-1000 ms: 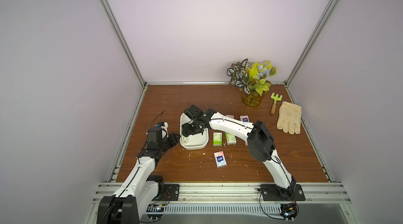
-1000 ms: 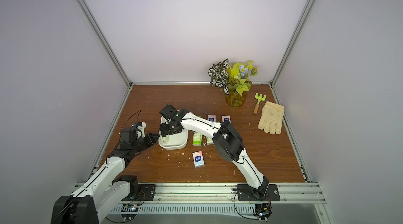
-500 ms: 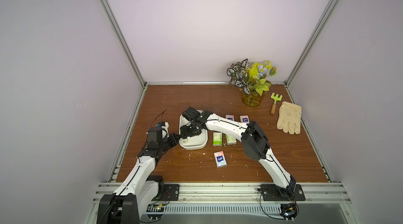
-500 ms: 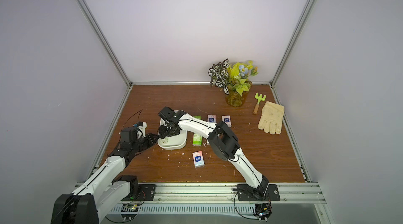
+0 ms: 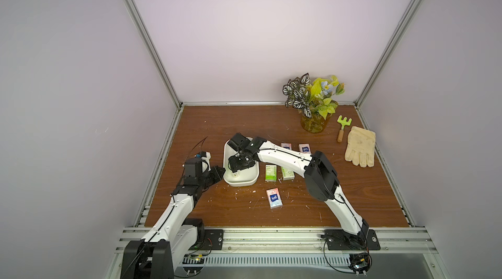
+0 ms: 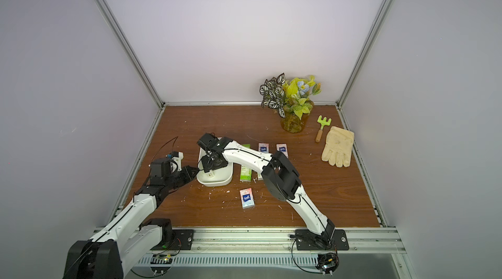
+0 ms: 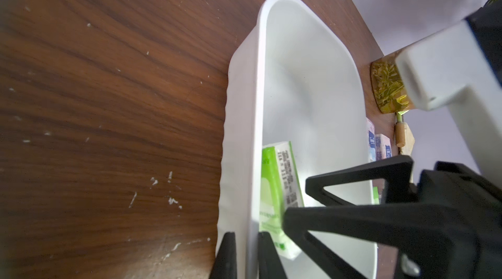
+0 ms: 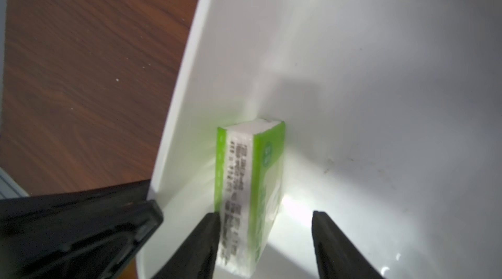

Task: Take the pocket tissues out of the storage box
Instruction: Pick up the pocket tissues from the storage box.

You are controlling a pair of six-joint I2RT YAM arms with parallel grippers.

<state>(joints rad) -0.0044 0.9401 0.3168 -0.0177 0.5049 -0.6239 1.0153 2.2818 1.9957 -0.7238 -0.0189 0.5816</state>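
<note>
The white storage box (image 5: pixel 244 182) (image 6: pixel 217 181) sits left of centre on the wooden table. My left gripper (image 5: pixel 218 174) (image 7: pixel 247 250) is shut on the box's left wall, one finger outside and one inside. One green-and-white pocket tissues packet (image 8: pixel 252 166) (image 7: pixel 274 190) stands on edge inside, leaning on that wall. My right gripper (image 8: pixel 266 216) (image 5: pixel 235 169) reaches down into the box and straddles the packet, open. One finger touches its barcode side; the other stands apart. Several pocket tissues packets lie outside to the right: green ones (image 5: pixel 270 173) and pink ones (image 5: pixel 274 198).
An amber vase with plants (image 5: pixel 315 123) stands at the back right, with a small green rake (image 5: pixel 342 125) and a pale work glove (image 5: pixel 360 146) beside it. White crumbs dot the wood near the box. My right arm (image 5: pixel 285 155) spans over the packets.
My right gripper has moved lower and nearer inside the box, onto the green packet, and its fingers have narrowed. The left gripper stays clamped on the box wall.
</note>
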